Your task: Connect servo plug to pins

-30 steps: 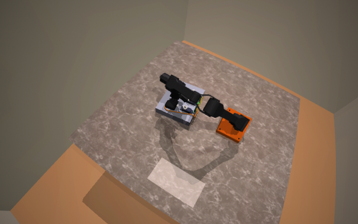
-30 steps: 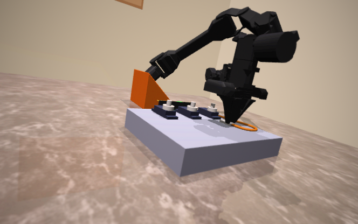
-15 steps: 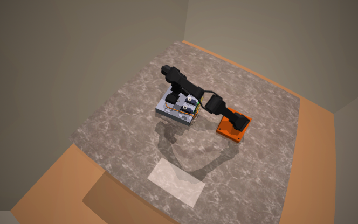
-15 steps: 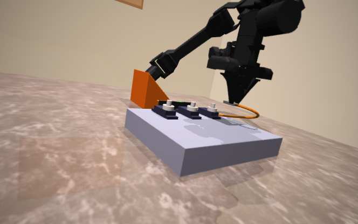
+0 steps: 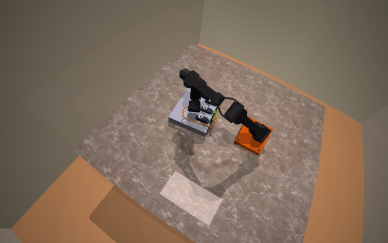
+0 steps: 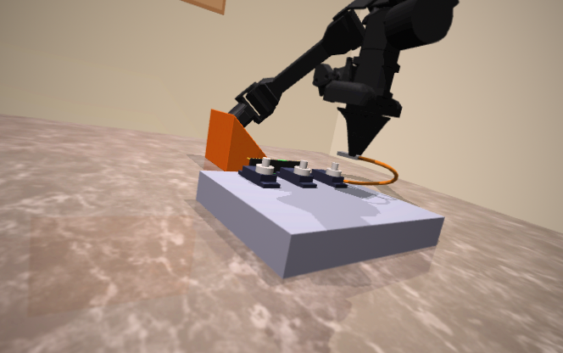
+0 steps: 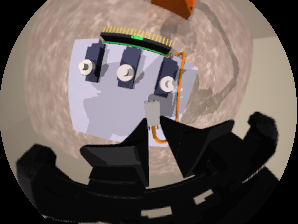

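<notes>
My gripper [image 6: 355,154] [image 7: 153,119] is shut on the pale flat plug [image 6: 342,153] [image 7: 152,110] and holds it above the grey holder [image 5: 184,124] [image 6: 360,246] [image 7: 92,112]. The plug's free end points toward the pin side in the wrist view. Its holes and the order of its wires cannot be made out. The orange lead [image 5: 183,114] [image 6: 397,173] [image 7: 180,85] loops from the plug back to the holder's pin side. The yellow pin row [image 7: 120,31] runs along that edge, with a green band [image 7: 137,37] near its middle. The dot is too small to tell.
Three dark servos with white hubs [image 6: 303,169] [image 7: 125,73] stand on the holder between the plug and the pins. The orange arm base [image 5: 246,140] [image 6: 218,140] [image 7: 175,6] stands beyond the pin side. A pale rectangle [image 5: 187,195] lies on the table.
</notes>
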